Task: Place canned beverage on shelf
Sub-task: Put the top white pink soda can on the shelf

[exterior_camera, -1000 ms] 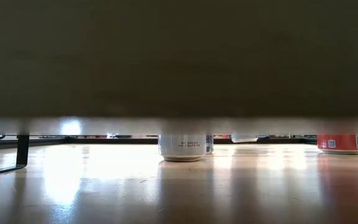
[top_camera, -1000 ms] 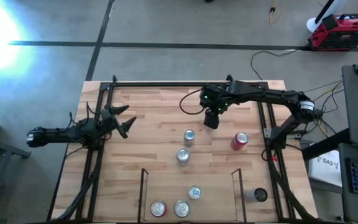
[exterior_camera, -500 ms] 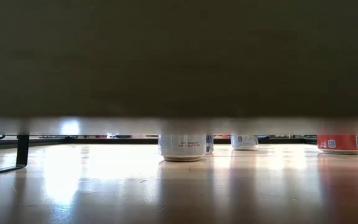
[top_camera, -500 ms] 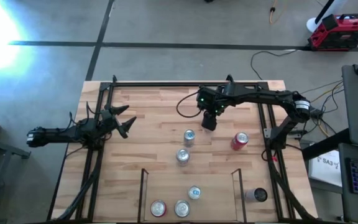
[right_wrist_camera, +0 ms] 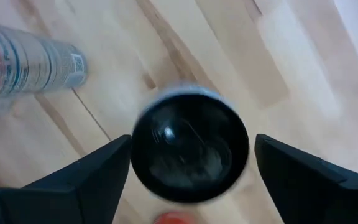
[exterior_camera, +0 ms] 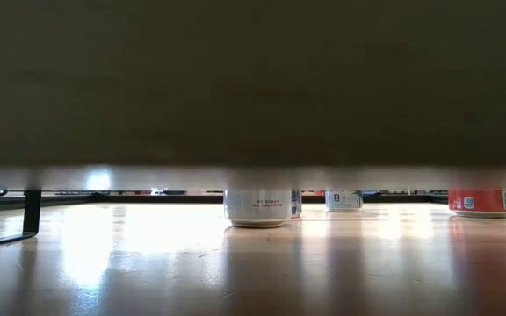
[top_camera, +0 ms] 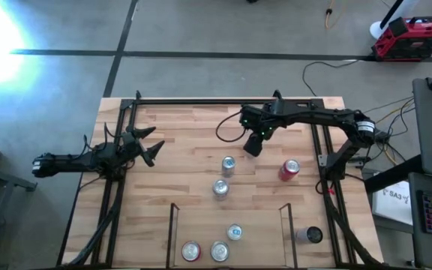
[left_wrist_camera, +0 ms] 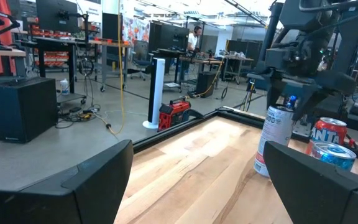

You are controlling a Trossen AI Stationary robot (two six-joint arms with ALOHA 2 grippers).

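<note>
- Three cans (top_camera: 218,251) stand inside the shelf (top_camera: 261,247) at the near edge of the worktop (top_camera: 178,135) in the high view. Two silver-topped cans (top_camera: 228,165) and a red can (top_camera: 289,169) stand mid-table.
- From above we also see the right arm reaching in from the right, elbow bent, with the right gripper (top_camera: 253,144) over the far middle of the worktop. It hides whatever is under it.
- The left arm lies low along the left edge, and the left gripper (top_camera: 152,150) has its fingers splayed and empty.
- In the low view a dark band covers most of the picture and no arm shows. Only can bases are visible, including a small pale one (exterior_camera: 343,200) far back.
- The left wrist view gives us what the top view hides: a tall white canned beverage (left_wrist_camera: 275,140) upright on the wood, directly under the right gripper.
- The right wrist view looks straight down on that can's dark round top. One finger stands on each side of it, spread apart and not clamping it.
- The can is well apart from the shelf.
</note>
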